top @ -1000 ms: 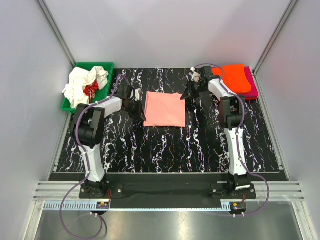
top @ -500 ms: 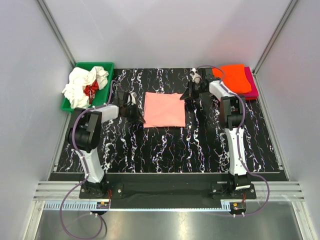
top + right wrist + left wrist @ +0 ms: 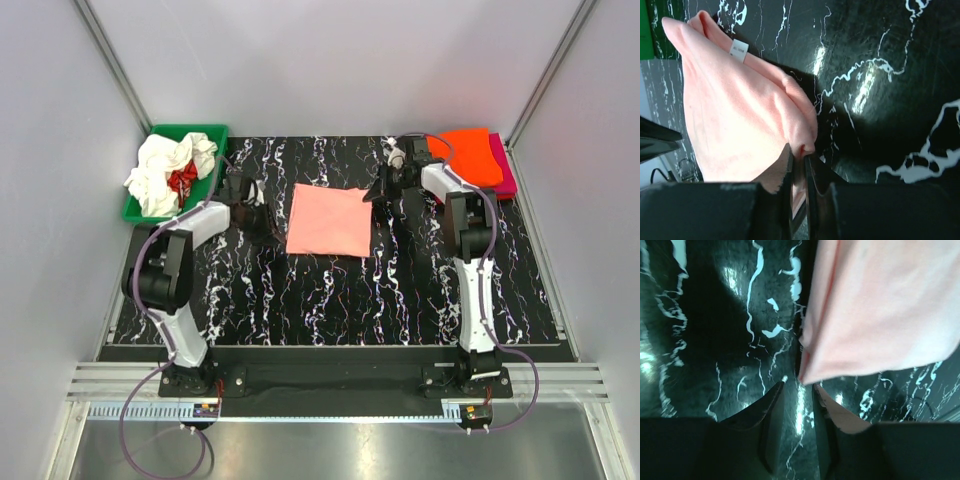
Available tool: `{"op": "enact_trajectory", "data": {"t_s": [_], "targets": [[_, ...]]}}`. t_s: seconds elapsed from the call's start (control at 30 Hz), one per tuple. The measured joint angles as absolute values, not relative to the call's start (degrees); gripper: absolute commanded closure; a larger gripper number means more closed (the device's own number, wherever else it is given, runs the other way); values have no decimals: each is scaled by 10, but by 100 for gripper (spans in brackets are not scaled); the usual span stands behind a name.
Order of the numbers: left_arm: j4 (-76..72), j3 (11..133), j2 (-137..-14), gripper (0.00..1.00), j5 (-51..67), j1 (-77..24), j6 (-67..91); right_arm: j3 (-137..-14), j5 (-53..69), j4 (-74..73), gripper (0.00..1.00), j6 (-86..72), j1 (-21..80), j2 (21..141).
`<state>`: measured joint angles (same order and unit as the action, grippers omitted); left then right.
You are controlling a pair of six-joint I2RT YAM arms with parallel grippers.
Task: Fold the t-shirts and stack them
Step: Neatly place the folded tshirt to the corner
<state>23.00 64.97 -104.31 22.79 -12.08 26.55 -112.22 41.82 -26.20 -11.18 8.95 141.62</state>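
While right fingers (image 3: pixel 818 192) pinch salmon-pink t-shirt (image 3: pixel 740 125), left fingers (image 3: pixel 760 415) released, white tag (image 3: pixel 738 50) unreadable.

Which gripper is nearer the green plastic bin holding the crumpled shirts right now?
Left. The left gripper sits just right of the green plastic bin, beside the salmon-pink folded t-shirt; the right gripper is across that shirt, at its far right corner.
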Motion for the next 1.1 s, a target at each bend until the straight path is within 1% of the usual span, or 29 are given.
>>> {"op": "enact_trajectory", "data": {"t_s": [0.23, 0.43, 0.53, 0.87, 1.1], "targets": [[292, 710, -934, 64, 236, -117, 209, -1076, 365, -264, 100, -92, 90, 1324], [302, 701, -863, 63, 281, -117, 179, -1061, 316, -274, 100, -51, 90, 1225], [302, 682, -859, 63, 300, -118, 177, -1062, 283, -289, 100, -19, 90, 1190], [297, 642, -842, 63, 328, -132, 174, -1066, 169, -361, 100, 74, 88, 1136], [288, 642, -841, 62, 343, -136, 175, -1114, 140, -385, 100, 112, 67, 1093]]}}
